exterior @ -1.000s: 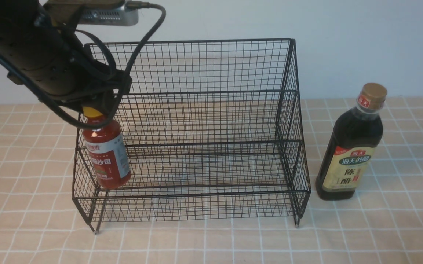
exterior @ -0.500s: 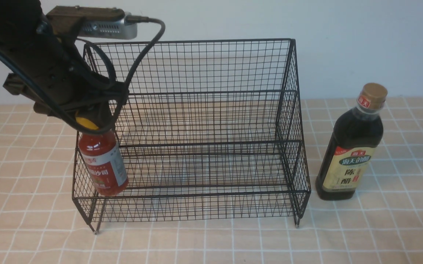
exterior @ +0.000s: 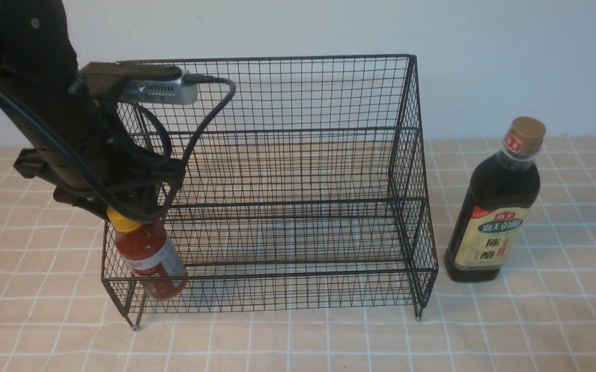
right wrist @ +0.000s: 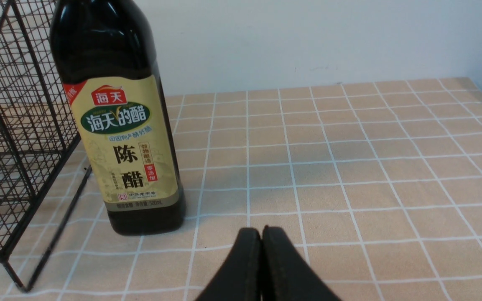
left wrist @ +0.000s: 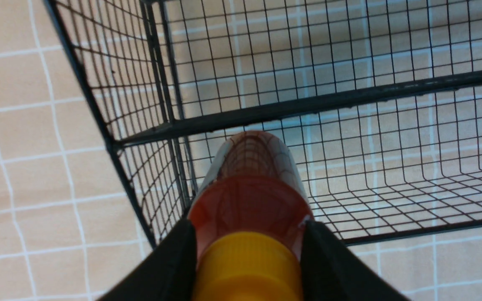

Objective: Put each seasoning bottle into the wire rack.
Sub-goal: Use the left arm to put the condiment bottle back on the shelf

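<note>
Now | left gripper point(left wrist: 247, 225) clamps tilted red-sauce bottle point(exterior: 149, 256) in wire rack point(exterior: 298, 129) | right gripper point(right wrist: 261, 240): only its wrist view shows it, closed, empty

Two seasoning bottles were there: one small red-sauce bottle with a yellow nozzle cap and white label point(exterior: 149, 258), and one taller dark vinegar bottle with a gold cap and cream-green label point(exterior: 494, 206). There was one black wire-mesh rack point(exterior: 298, 93), with two stepped tiers. Two black claws showed: one left claw point(left wrist: 247, 228) and one right claw point(right wrist: 261, 236). There was one desk point(exterior: 535, 320), covered in peach checked cloth.
</note>
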Controlling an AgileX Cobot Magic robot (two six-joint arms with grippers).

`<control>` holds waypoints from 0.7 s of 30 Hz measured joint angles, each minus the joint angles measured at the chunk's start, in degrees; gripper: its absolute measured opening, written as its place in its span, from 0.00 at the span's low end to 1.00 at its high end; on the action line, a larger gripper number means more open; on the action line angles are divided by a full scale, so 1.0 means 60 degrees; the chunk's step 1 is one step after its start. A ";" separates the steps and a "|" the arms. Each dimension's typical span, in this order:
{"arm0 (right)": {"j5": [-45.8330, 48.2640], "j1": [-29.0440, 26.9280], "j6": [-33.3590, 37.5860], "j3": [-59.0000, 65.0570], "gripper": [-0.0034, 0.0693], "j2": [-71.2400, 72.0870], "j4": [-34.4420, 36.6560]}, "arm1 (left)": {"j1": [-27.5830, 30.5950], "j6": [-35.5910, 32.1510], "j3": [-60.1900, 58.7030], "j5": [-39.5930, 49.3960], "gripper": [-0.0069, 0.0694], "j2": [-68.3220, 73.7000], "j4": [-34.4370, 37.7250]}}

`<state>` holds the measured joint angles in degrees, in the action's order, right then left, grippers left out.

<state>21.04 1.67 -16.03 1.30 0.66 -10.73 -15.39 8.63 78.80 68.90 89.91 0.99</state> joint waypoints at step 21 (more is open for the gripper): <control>0.0000 0.0000 0.0008 0.0000 0.03 0.0000 0.0000 | 0.0000 0.0048 0.0348 -0.0206 0.70 0.0491 0.0172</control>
<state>21.04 1.67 -15.98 1.30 0.66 -10.73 -15.39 8.92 80.89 67.67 92.85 2.03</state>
